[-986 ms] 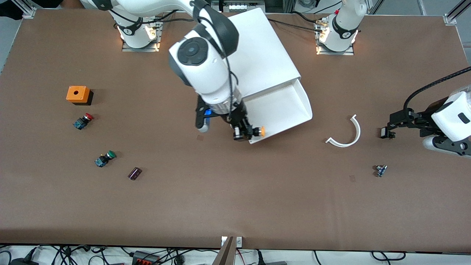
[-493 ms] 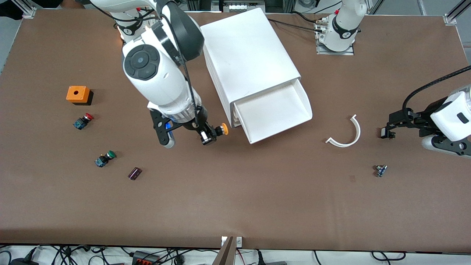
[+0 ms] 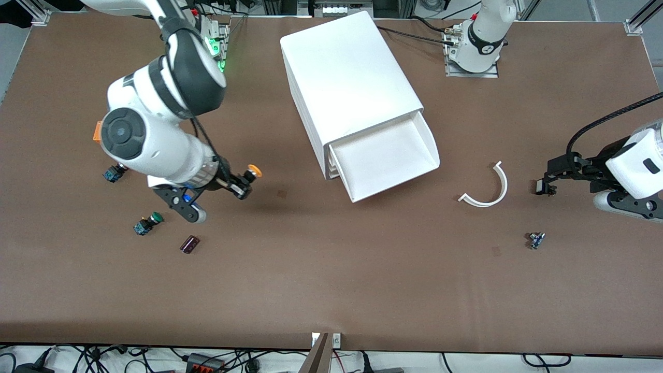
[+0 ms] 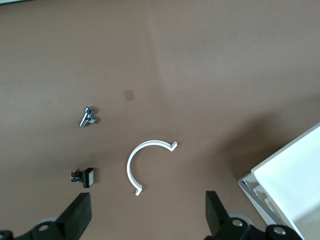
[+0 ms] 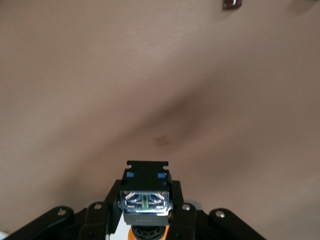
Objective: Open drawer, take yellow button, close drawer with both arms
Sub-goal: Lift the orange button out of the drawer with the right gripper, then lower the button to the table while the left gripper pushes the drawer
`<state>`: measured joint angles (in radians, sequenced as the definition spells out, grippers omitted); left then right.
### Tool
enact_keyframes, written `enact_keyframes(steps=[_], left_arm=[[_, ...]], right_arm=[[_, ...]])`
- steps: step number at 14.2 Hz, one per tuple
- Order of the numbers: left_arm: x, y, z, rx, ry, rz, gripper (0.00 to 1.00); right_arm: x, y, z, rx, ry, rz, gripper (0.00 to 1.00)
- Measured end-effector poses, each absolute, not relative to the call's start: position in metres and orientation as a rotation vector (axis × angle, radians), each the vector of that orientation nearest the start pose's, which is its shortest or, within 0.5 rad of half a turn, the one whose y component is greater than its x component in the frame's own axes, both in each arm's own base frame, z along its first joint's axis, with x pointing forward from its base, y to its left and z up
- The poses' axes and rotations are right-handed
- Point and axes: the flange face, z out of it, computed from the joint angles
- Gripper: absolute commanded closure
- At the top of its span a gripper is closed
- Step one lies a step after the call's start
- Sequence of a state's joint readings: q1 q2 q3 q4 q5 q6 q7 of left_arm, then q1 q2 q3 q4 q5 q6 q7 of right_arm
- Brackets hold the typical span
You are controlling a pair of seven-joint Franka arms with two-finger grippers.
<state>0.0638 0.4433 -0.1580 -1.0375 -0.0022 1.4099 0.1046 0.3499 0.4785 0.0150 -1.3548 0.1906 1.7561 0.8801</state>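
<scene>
Bare table (image 3: 321, 269) lies around the drawer's (image 3: 386, 158) open front; only a white curved piece (image 3: 487, 189) sits nearby.

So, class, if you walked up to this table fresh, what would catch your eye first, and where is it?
First, the right gripper, up over bare table toward the right arm's end, shut on the orange-capped button. Next, the big white cabinet near the robots' bases, its top drawer pulled out and empty. The left gripper waits open above the table near a curved white plastic piece.
</scene>
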Motion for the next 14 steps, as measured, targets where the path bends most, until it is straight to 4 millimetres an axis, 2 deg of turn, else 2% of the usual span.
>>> enact_keyframes(steps=[3,7,9,14], left_arm=[[0.663,-0.035,0.589,-3.197,0.298,0.105,0.0],[0.663,-0.036,0.589,-3.197,0.299,0.105,0.0],[0.663,-0.036,0.589,-3.197,0.299,0.105,0.0],[0.663,-0.036,0.589,-3.2,0.257,0.106,0.0]], right_arm=[[0.64,0.216,0.408,-2.964,0.612,0.344,0.85],[0.638,0.172,0.362,-2.999,0.319,0.391,0.85],[0.633,0.161,0.339,-3.034,0.186,0.386,0.85],[0.618,0.155,0.282,-3.054,-0.19,0.417,0.85]])
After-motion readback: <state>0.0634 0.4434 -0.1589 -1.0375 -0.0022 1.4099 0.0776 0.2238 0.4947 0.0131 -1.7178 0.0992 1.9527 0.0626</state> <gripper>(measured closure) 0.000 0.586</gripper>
